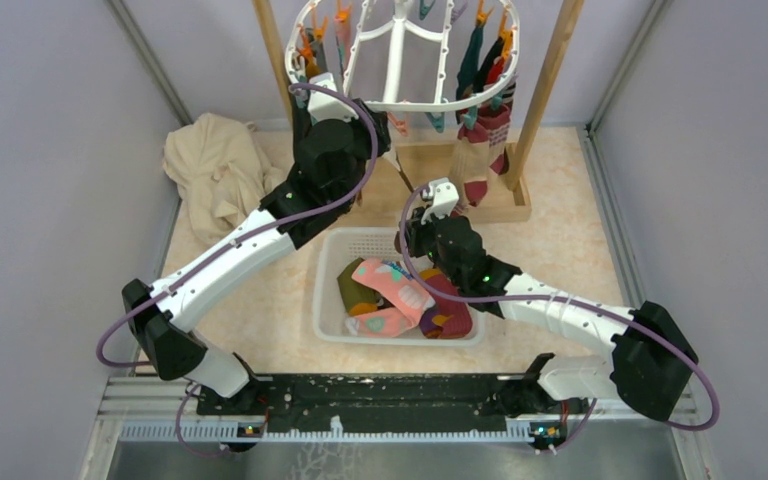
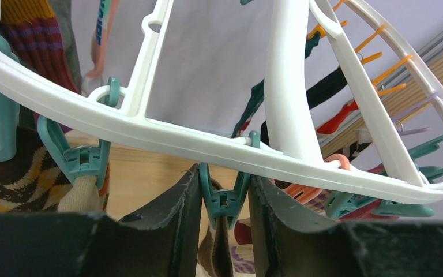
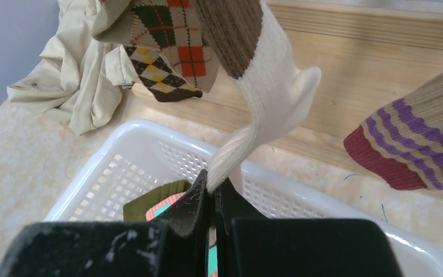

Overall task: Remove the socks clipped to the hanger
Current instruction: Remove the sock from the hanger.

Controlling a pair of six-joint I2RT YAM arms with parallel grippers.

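My left pincer [image 2: 225, 231], half open, straddles the teal clip [image 2: 224, 199] at frame centre; my right pincer [image 3: 212, 199], closed tight, grips the cream sock [image 3: 265, 109] hanging above it.

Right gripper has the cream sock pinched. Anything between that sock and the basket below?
Nothing visible. The right gripper is shut on the cream sock directly above the white basket, with open space underneath. The sock's upper end runs out of the right wrist view.
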